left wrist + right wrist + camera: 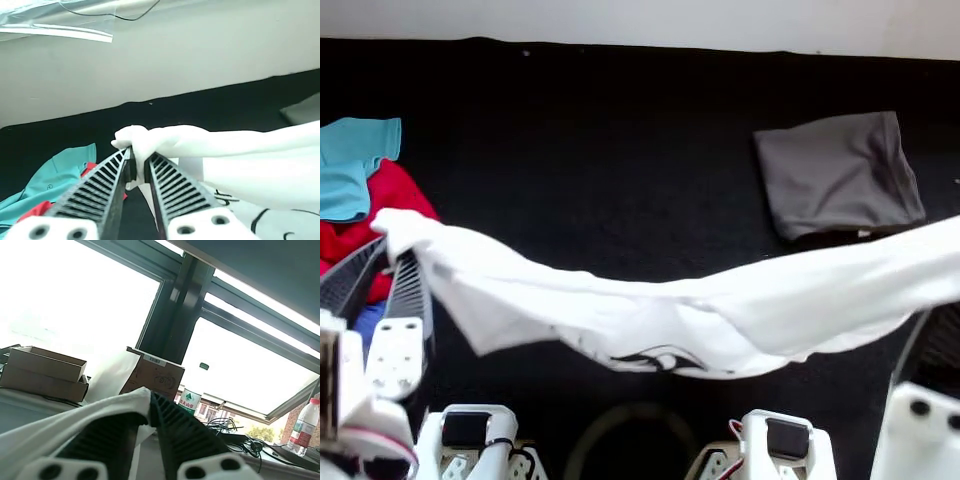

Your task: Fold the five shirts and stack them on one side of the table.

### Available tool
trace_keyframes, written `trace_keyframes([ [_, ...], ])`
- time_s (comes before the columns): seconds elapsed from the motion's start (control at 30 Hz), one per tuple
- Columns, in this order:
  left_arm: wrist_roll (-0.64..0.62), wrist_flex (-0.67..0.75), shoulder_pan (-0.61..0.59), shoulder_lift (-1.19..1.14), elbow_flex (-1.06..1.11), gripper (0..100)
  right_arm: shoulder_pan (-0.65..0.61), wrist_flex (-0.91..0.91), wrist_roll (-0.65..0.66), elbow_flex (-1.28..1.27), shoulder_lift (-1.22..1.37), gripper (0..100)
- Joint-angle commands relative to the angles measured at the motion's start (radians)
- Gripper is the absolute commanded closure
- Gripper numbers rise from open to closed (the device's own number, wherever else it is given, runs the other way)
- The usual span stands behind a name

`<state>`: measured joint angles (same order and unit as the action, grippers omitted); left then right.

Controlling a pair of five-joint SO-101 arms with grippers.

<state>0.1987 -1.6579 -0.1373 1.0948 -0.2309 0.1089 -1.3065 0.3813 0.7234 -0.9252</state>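
While held up over the table (620, 150), the white shirt (670, 310) sags.
The left gripper (139, 156) pinches its 9 o'clock end and the right gripper (150, 401) its 3 o'clock end.

The left gripper (136, 156) is held up at the robot's left, its ribbed black fingers (172, 187) pinched together on a bunched end of the white shirt (720, 310). The right gripper (149, 402) is raised on the opposite side, angled upward. Its fingers are closed on the shirt's other end.
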Motion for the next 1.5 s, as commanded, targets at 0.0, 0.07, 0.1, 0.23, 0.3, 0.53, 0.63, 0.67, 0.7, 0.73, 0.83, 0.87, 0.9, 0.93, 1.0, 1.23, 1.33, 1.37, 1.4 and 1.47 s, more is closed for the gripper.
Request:
trace_keyframes([
  [0.0,0.008,0.000,-0.027,0.010,-0.013,99,-0.002,0.007,0.008,0.004,0.004,99.2],
  [0.07,0.008,0.006,-0.027,0.008,0.012,99,-0.002,0.008,0.008,-0.012,0.028,99.2],
  [0.1,0.009,0.020,-0.024,0.008,0.038,99,-0.002,0.008,0.008,-0.031,0.053,99.2],
  [0.23,0.009,0.164,-0.021,0.008,0.239,99,-0.007,0.012,0.003,-0.127,0.170,99.2],
  [0.3,0.009,0.269,-0.021,0.008,0.357,99,-0.008,0.056,0.000,-0.185,0.234,99.2],
  [0.53,0.077,0.582,-0.027,0.007,0.559,99,-0.033,0.361,0.000,-0.325,0.456,99.2],
  [0.63,0.089,0.623,-0.027,-0.008,0.572,99,-0.051,0.377,0.000,-0.282,0.518,99.2],
  [0.67,0.089,0.629,-0.027,-0.031,0.567,99,-0.051,0.377,0.000,-0.266,0.535,99.2],
  [0.7,0.089,0.631,-0.027,-0.061,0.561,99,-0.056,0.380,0.000,-0.251,0.550,99.2],
  [0.73,0.091,0.631,-0.028,-0.094,0.559,99,-0.065,0.381,0.000,-0.248,0.564,99.2],
  [0.83,0.091,0.631,-0.041,-0.208,0.562,99,-0.074,0.375,0.000,-0.248,0.627,99.2],
  [0.87,0.091,0.631,-0.041,-0.245,0.561,99,-0.076,0.375,0.000,-0.248,0.650,99.2],
  [0.9,0.091,0.632,-0.044,-0.280,0.559,99,-0.079,0.375,0.000,-0.248,0.674,99.2],
  [0.93,0.091,0.644,-0.044,-0.314,0.559,99,-0.079,0.374,0.000,-0.248,0.694,99.2],
  [1.0,0.091,0.677,-0.047,-0.380,0.559,99,-0.081,0.352,0.000,-0.248,0.739,99.2],
  [1.23,0.091,0.766,-0.048,-0.524,0.559,99,-0.107,0.266,0.000,-0.239,0.877,99.2],
  [1.33,0.091,0.704,-0.050,-0.498,0.533,99,-0.102,0.234,0.000,-0.236,0.857,99.2],
  [1.37,0.091,0.655,-0.048,-0.481,0.515,99,-0.101,0.222,0.000,-0.236,0.832,99.2],
  [1.4,0.091,0.606,-0.047,-0.460,0.490,99,-0.101,0.206,0.000,-0.237,0.803,99.2],
  [1.47,0.091,0.496,-0.044,-0.418,0.437,99,-0.101,0.163,0.000,-0.237,0.743,99.2],
])
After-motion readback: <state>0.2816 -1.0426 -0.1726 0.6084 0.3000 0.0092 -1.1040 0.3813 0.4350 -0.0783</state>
